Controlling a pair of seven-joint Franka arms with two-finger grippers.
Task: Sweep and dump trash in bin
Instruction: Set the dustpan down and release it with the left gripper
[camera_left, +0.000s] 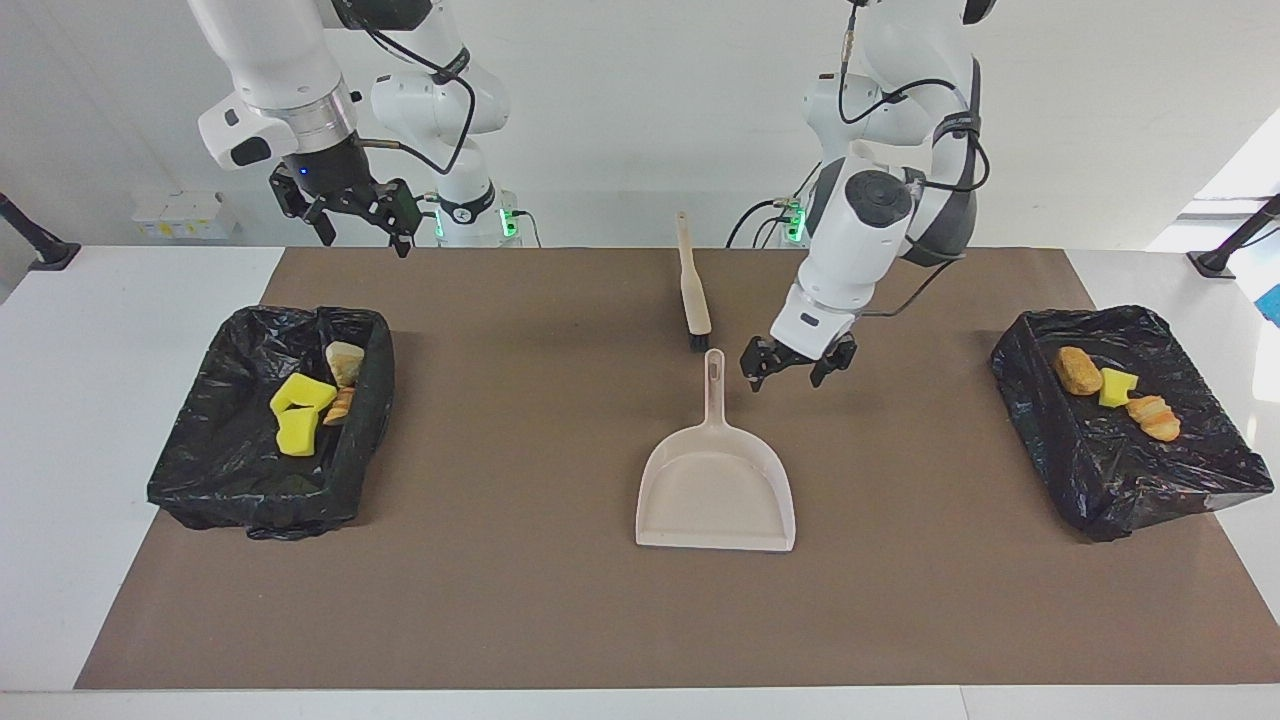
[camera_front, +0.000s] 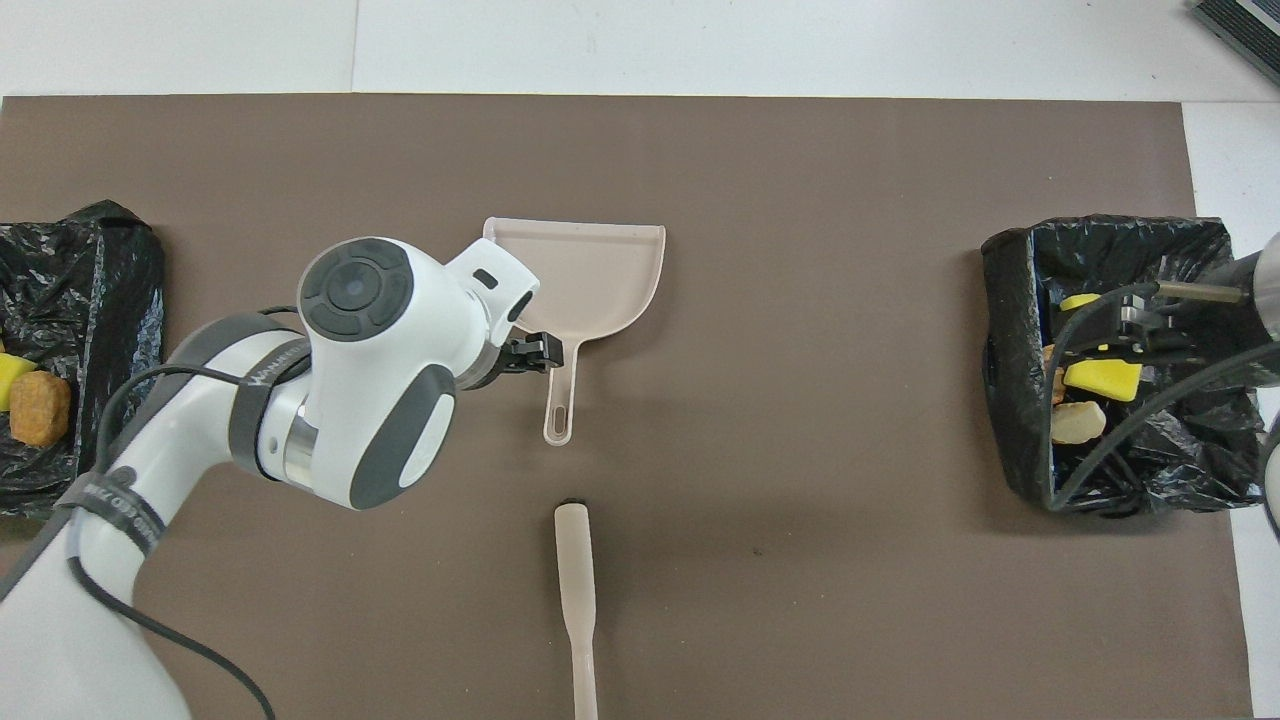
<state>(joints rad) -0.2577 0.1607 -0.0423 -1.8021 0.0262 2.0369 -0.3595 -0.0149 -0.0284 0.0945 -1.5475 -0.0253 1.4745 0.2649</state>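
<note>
Lying beside the open left hand (camera_left: 797, 368): dustpan (camera_left: 716, 487).

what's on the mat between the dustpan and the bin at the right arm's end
Nothing: in the facing view, bare brown mat runs from the dustpan to that bin.

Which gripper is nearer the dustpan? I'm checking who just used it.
Left. The left gripper hangs open beside the dustpan handle; the right gripper waits open above the bin at its end.
</note>
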